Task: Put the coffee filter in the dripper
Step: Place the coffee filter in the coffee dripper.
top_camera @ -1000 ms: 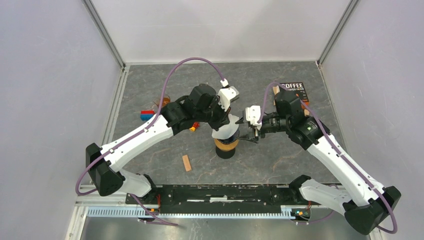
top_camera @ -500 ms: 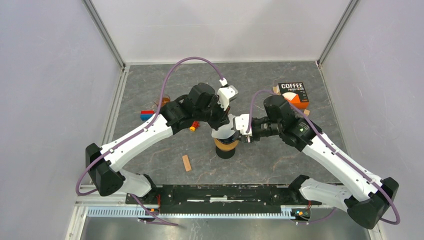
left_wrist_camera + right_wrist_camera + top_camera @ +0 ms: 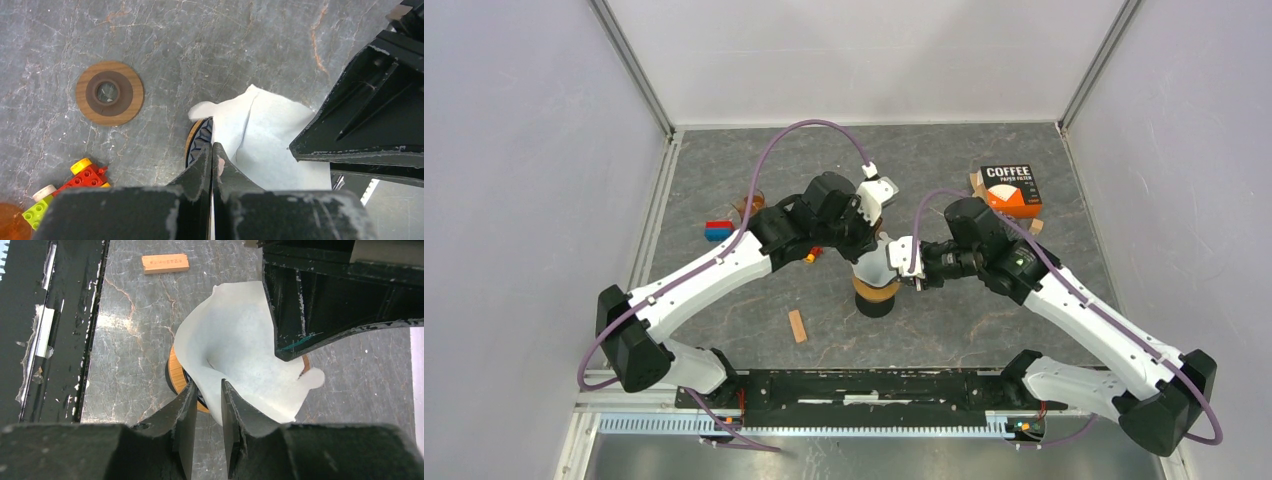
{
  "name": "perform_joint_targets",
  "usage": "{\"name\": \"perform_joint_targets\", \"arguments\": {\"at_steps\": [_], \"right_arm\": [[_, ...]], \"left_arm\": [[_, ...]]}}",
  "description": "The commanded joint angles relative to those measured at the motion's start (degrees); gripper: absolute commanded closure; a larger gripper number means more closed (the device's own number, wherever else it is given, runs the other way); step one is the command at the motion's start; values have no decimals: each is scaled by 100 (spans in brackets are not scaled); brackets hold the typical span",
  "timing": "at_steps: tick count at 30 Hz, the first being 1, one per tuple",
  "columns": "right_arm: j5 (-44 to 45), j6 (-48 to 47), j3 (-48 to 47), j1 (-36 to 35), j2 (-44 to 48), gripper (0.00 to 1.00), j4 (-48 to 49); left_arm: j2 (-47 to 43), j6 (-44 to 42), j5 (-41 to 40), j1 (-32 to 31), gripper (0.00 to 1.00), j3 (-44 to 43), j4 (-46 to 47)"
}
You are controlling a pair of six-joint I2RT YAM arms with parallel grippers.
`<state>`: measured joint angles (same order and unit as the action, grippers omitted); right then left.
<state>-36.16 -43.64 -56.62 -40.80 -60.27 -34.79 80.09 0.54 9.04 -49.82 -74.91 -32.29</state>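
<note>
1. Since a second ago, your right arm has come down a little near the middle of the table. The right gripper [image 3: 912,274] now sits against the coffee filter [image 3: 874,266] instead of standing off beside it, and its jaws have narrowed.
2. Your left arm has barely shifted. The left gripper [image 3: 212,151] is still pinched together on the filter's rim, with the paper spreading out to the right of its fingertips.
3. In the right wrist view, the right gripper [image 3: 208,396] has its fingers a little apart with the lower edge of the coffee filter [image 3: 235,340] running into the gap. You cannot tell whether they press on the paper yet.
4. The filter is opened into a loose, crumpled cone, held between your two grippers directly over the dripper [image 3: 176,374]. It hides most of the dripper's mouth, and you cannot see whether its tip sits inside.
5. The dripper [image 3: 876,298] stands upright at the centre of the table [image 3: 984,320], with its wooden collar showing under the paper.
6. Around it lie a wooden block [image 3: 797,326] on the near left, toy bricks [image 3: 718,231] on the far left, and a coffee filter box [image 3: 1010,190] on the far right. All are well apart from the dripper.
7. The left wrist view also shows a wooden disc [image 3: 109,93] lying flat on the table.
</note>
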Motion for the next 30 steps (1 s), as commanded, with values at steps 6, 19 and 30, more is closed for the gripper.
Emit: {"name": "perform_joint_targets", "arguments": {"at_steps": [6,19,30], "right_arm": [[-49,-75,98,-69,-122,70,74],[-141,-101,-137,-68,-161,58,-178],[-135,-60,-787,-64,-224,49,-457]], "left_arm": [[-123,-437,-268,25,98,108,370],[-184,-701,-444,26,92,142,390],[-222,-797,-341,26,86,-22,329]]}}
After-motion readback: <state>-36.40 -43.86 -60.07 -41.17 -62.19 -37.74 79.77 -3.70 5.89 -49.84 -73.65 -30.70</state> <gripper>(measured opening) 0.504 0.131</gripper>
